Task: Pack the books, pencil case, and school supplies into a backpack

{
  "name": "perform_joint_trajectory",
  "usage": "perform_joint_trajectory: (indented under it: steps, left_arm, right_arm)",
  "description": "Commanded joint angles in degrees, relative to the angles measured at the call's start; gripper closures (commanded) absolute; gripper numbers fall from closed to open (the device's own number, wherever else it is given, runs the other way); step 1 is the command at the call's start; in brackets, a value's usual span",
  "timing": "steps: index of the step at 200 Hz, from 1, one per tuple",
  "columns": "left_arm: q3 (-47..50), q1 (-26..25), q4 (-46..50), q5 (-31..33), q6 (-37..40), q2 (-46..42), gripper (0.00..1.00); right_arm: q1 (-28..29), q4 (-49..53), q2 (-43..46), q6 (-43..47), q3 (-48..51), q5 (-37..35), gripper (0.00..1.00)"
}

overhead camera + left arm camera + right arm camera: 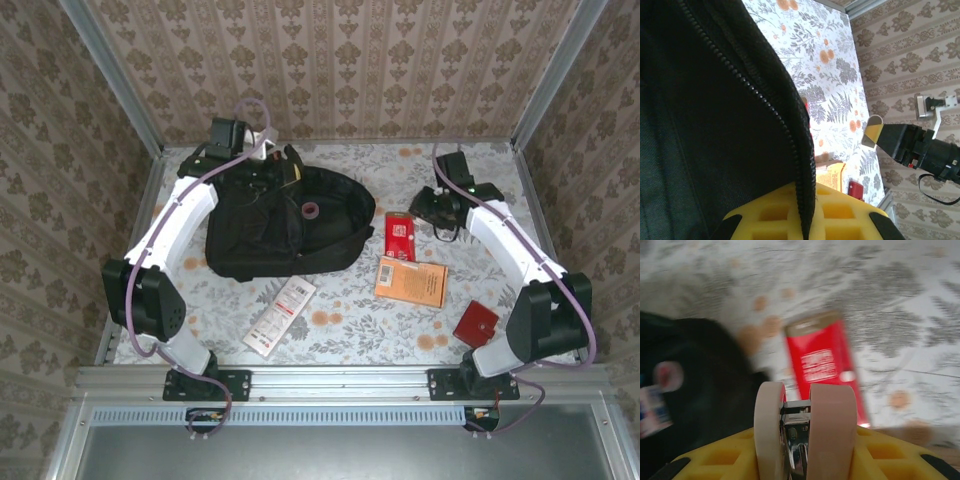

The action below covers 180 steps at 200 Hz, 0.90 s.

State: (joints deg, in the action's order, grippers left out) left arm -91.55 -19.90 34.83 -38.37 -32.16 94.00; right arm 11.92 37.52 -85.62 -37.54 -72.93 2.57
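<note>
My left gripper (262, 152) sits at the far top edge of the black backpack (250, 240), whose zip edge runs straight in toward my jaws (whether they pinch it, I cannot tell). My right gripper (805, 387) hangs over the red book (822, 357), pads narrowly apart, holding a small pale thing with a metal middle. The orange paperback (411, 281) lies just beside that book on the table (350, 330). A pink tape roll (311, 210) rests inside the backpack.

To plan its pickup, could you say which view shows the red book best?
Top external: the red book lies whole and sharp. Right wrist shows it blurred, partly behind the right hand; left wrist, at most a red sliver.
</note>
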Motion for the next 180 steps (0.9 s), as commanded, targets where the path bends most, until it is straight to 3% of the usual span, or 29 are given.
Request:
perform_joint_trajectory:
  steps: [1,54,139,162,180]
  left_arm:
    - [-4.3,-0.8,0.7,-2.6,2.1,-1.9,1.0]
    - [-4.8,-0.7,0.5,-3.3,2.7,-3.4,1.0]
    - [-2.0,1.7,-4.9,-6.3,-0.1,-8.8,1.0]
    - [-1.7,2.0,-5.1,-6.6,-0.1,-9.2,1.0]
    - [-1.5,2.4,-5.4,-6.8,-0.3,-9.6,1.0]
  right_arm:
    - [5.4,-2.6,-3.1,-2.1,-6.6,6.2,0.6]
    - [16.1,-1.4,-17.8,-1.7,-23.0,9.8,0.6]
    - [21.6,-5.2,-33.4,-11.5,-33.7,15.1,0.57]
    - [23.4,-9.1,-35.6,-13.9,-35.9,19.1,0.53]
    - [24.1,-11.0,-35.8,-15.2,-36.0,21.1,0.4]
